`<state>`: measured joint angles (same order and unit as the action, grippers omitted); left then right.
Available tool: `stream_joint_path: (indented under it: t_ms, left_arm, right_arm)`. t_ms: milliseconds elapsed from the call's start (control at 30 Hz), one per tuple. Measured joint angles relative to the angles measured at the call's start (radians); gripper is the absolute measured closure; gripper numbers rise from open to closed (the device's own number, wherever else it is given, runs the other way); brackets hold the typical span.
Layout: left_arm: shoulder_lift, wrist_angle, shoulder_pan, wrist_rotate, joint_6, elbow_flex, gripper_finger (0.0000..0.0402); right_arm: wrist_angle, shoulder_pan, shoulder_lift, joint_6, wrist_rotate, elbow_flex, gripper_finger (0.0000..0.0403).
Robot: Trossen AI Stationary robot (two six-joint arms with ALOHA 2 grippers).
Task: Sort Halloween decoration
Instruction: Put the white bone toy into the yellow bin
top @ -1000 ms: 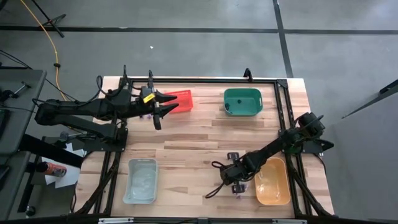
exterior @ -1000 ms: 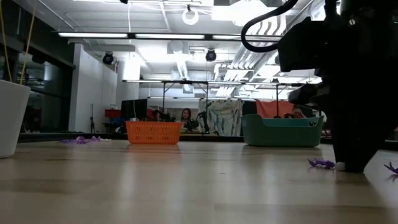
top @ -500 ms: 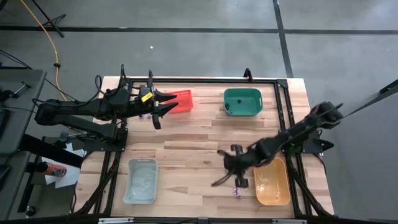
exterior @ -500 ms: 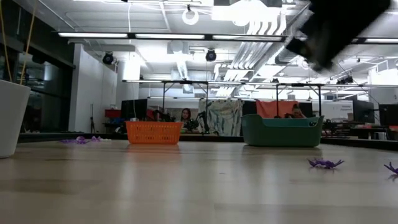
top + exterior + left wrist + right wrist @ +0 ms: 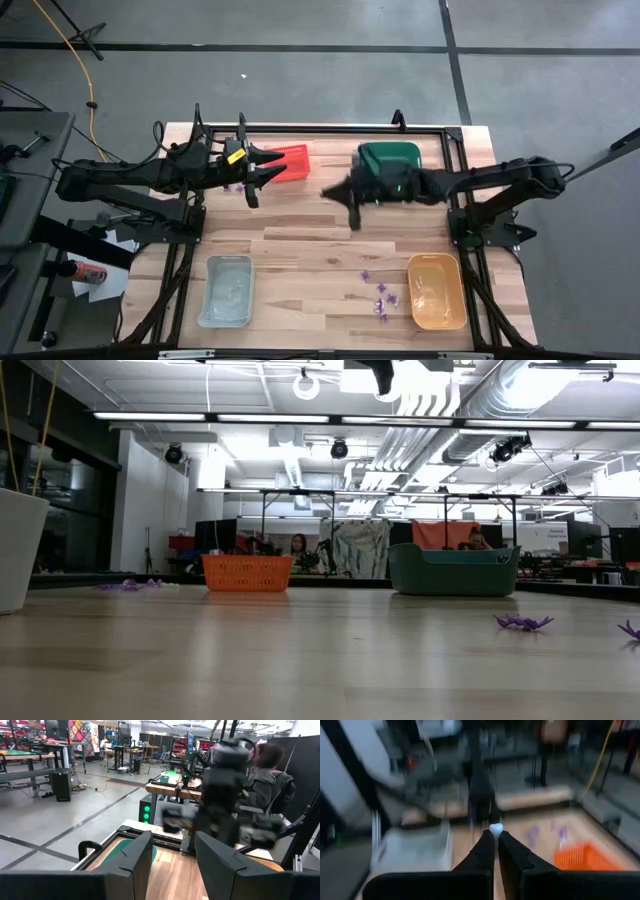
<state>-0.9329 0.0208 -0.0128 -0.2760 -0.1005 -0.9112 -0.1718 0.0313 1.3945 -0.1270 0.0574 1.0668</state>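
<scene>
Several tiny purple trinkets [image 5: 380,292] of the Halloween decoration lie on the wood left of the orange bin [image 5: 437,292]. More of them [image 5: 235,186] lie beside my left gripper [image 5: 266,178], which stands open and level, high up by the red basket [image 5: 292,160], with nothing between its fingers [image 5: 172,837]. My right gripper [image 5: 328,192] hangs high over the table's middle, just left of the green bin [image 5: 390,162]. It points level toward the left edge, and in the blurred wrist view it is shut [image 5: 495,832] with a small pale thing at its tips. My right gripper pinches a small pale thing [image 5: 495,828] between the very ends of its two fingers. The fingers point about level, and the thing is lifted clear of the table. Blur hides what it is and which part is held.
A clear bin [image 5: 228,290] stands at the near left, the orange bin at the near right, the red basket and green bin along the far edge. A black frame [image 5: 330,128] rims the table. Bare wood lies between the bins.
My right gripper has risen from the trinkets by the orange bin and swung toward the far edge, to beside the green bin. It has tipped from pointing down to about level. The purple trinkets it stood over now show on the wood.
</scene>
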Motion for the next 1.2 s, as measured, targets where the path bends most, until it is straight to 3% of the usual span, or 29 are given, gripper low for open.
stream_joint_path:
  t_ms: [200, 500, 633, 967, 1100, 1200]
  left_arm:
    - [0.000, 0.000, 0.000, 0.000, 0.000, 0.000, 0.0265]
    - [0.000, 0.000, 0.000, 0.000, 0.000, 0.000, 0.0265]
    - [0.000, 0.000, 0.000, 0.000, 0.000, 0.000, 0.0265]
    - [0.000, -0.002, 0.000, 0.000, 0.008, 0.000, 0.0265]
    - [0.000, -0.002, 0.000, 0.000, 0.037, 0.000, 0.0265]
    - [0.000, -0.002, 0.000, 0.000, 0.058, 0.000, 0.0265]
  right_arm:
    - [-0.213, -0.102, 0.012, 0.000, -0.116, 0.000, 0.0402]
    - [-0.213, -0.123, 0.013, -0.003, -0.172, 0.000, 0.0402]
    - [-0.157, -0.123, -0.014, -0.042, -0.279, 0.000, 0.0402]
    - [0.535, -0.041, -0.168, -0.336, -0.677, 0.000, 0.0402]
    - [0.839, 0.097, -0.192, -0.460, -0.677, 0.000, 0.0402]
    - [1.029, 0.231, -0.188, -0.539, -0.617, -0.002, 0.0402]
